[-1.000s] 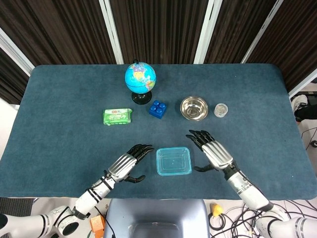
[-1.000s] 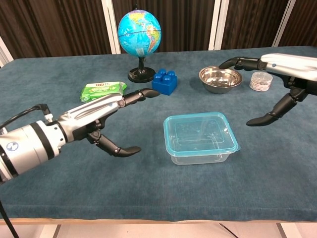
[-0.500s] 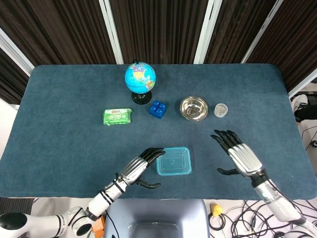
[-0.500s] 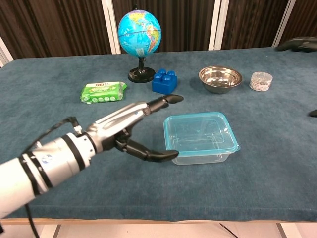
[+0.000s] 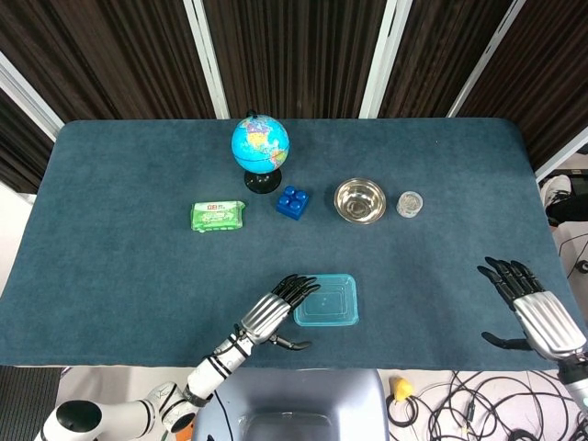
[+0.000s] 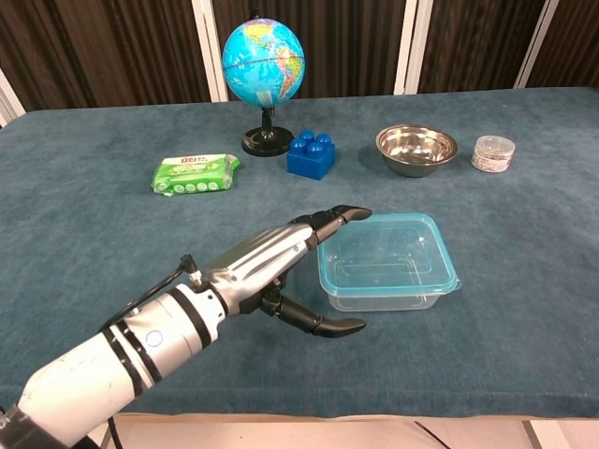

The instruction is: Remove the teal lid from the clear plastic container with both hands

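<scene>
The clear plastic container [image 5: 326, 305] [image 6: 388, 285] with its teal lid [image 5: 326, 299] [image 6: 387, 260] on top sits near the table's front edge. My left hand [image 5: 272, 315] [image 6: 271, 265] is open, its fingertips [image 5: 303, 285] [image 6: 346, 214] touching the lid's left edge and the thumb stretched out along the container's front left corner. My right hand [image 5: 533, 310] is open far to the right, over the table's right edge, well apart from the container; the chest view does not show it.
At the back stand a globe [image 5: 260, 147] [image 6: 263, 62], a blue block [image 5: 293, 202] [image 6: 312, 154], a steel bowl [image 5: 360, 200] [image 6: 416, 148] and a small clear jar [image 5: 409, 203] [image 6: 493, 152]. A green wipes pack [image 5: 219, 216] [image 6: 195, 173] lies to the left.
My left hand has moved right up against the container, which has shifted slightly right. My right hand has swung far to the right, away from the container and out of the chest view.
</scene>
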### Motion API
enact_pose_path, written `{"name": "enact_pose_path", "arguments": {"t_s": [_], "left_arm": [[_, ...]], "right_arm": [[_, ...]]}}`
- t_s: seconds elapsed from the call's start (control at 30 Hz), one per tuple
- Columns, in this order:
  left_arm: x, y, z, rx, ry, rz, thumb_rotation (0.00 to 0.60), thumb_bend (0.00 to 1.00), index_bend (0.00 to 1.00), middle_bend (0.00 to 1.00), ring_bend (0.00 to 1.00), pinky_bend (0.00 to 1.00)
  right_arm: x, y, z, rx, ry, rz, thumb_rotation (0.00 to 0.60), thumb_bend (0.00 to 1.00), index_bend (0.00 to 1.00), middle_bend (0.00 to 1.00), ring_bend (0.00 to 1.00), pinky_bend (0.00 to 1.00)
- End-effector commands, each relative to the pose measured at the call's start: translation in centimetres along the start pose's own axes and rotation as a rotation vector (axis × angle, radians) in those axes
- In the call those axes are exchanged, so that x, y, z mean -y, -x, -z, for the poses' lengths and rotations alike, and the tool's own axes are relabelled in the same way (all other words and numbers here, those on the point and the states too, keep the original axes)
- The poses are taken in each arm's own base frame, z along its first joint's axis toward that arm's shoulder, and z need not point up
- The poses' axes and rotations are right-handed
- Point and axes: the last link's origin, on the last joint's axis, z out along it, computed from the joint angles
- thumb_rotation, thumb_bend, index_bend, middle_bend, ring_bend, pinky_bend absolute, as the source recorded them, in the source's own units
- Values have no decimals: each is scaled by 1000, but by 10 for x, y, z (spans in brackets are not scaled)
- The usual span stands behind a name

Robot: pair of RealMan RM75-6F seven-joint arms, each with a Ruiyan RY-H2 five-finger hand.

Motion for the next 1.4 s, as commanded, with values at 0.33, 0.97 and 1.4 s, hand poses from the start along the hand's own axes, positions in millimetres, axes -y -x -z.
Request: {"name": "enact_pose_path", "arguments": {"t_s": [0.33,0.97,1.4], "left_arm": [[8,10,-19,-75,-55,-33,427,147,0,0,0,0],[0,25,-29,-39,-77,54,600,175,331,176,0,0],[-5,29,-20,-50,-51,34,600,229,590,567,276,190]], "right_arm": [[-9,3,3,95,38,-32,600,40,0,0,0,0],[-16,0,4,128,76,-34,600,41,0,0,0,0],[17,11,-27,98,-45,-10,600,41,0,0,0,0]]}}
